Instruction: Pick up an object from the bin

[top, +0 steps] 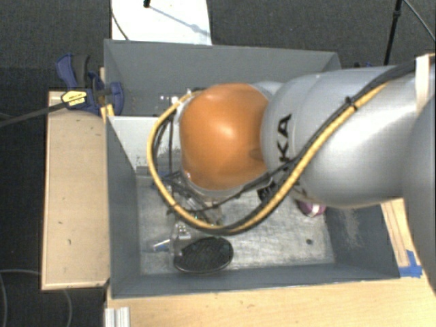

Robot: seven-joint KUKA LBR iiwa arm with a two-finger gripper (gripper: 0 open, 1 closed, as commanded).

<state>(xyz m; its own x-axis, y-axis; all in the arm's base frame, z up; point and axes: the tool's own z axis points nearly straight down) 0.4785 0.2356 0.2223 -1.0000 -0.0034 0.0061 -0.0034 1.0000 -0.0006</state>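
At the bin's near-left corner: you have the gripper [182, 234] low over the floor [286, 240], just behind a black oval thing [202, 254] with a meshed, grille-like face
Arm pose: your arm comes in from the right, above the right wall of the bin [225, 70]; its thick silver link [354, 142] crosses most of the bin and covers the far-right part of the floor
Wrist: the orange cover [221, 135] sits round and domed above the gripper, over the left-middle of the bin, so the tool hangs down toward the floor beneath it
Cable: a yellow-and-black cable [320, 142] runs along the silver link, drops under the orange cover in a loop and climbs again up the cover's left side
Gripper state: you cannot tell whether it is apart or together; the metal parts under the cover are mixed up with the cable loop and too small to read
Black oval thing: it lies flat on the floor close to the near wall, left of the middle, and is the thing nearest the gripper; whether the two touch you cannot tell
Small bluish piece [160, 245]: on the floor just left of the gripper, near the left wall
Purple thing [312, 208]: toward the right wall, showing at the lower edge of the silver link, well apart from the gripper
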